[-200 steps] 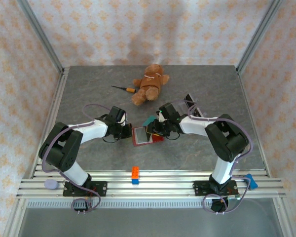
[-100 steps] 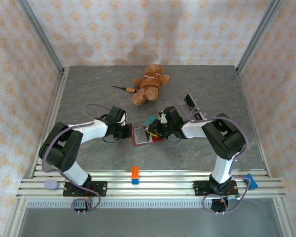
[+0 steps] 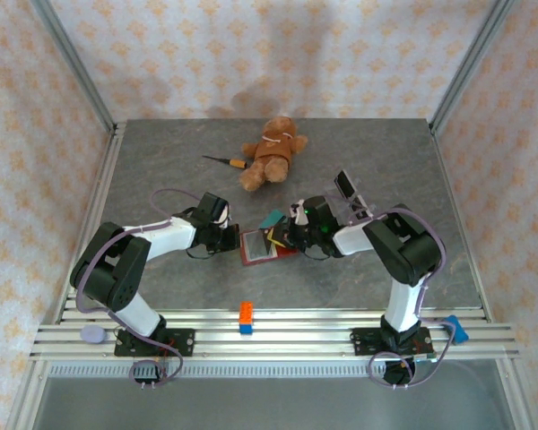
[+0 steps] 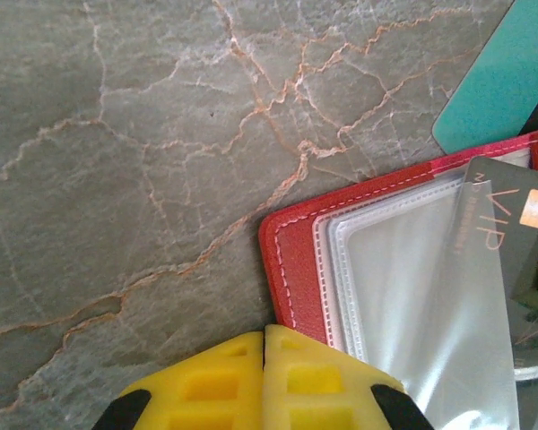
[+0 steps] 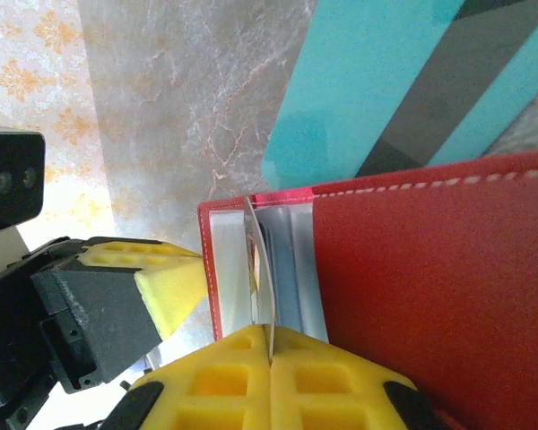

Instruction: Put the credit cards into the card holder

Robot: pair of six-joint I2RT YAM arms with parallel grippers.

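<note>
Over the last second the right arm has barely moved its gripper, with the teal card still in view and the clear acrylic stand point(image 3: 348, 190) still close beside the forearm; the left arm has not shifted. Nearest, by the front rail, the orange-and-blue block point(image 3: 247, 316) lies well apart from the work and should not interfere. Behind it the card holder point(image 4: 289, 264) lies open on the table point(image 3: 161, 170), clear sleeves point(image 4: 394, 269) facing up. The left gripper point(image 4: 264, 345) has its pads pressed together with no gap, tips against the holder's left edge, apparently to pin the wallet so it cannot slide while a card is pushed in. The right gripper point(image 5: 271, 345) is clamped on a grey-green card point(image 4: 498, 242), seen edge-on from its own wrist camera, with the free edge among the sleeve mouths. I judge the insertion begun but not finished; whether the edge sits inside a pocket or only on top cannot be told. The teal card point(image 5: 359, 81) lies flat just beyond the holder's far edge, which seems to overlap it, so it waits outside. Bare stone lies left of the holder, while the stand sits close beside the right forearm, so an outward swing risks clipping it. Farthest back, the teddy bear point(image 3: 273, 150) and screwdriver point(image 3: 226, 160) are well clear.
</note>
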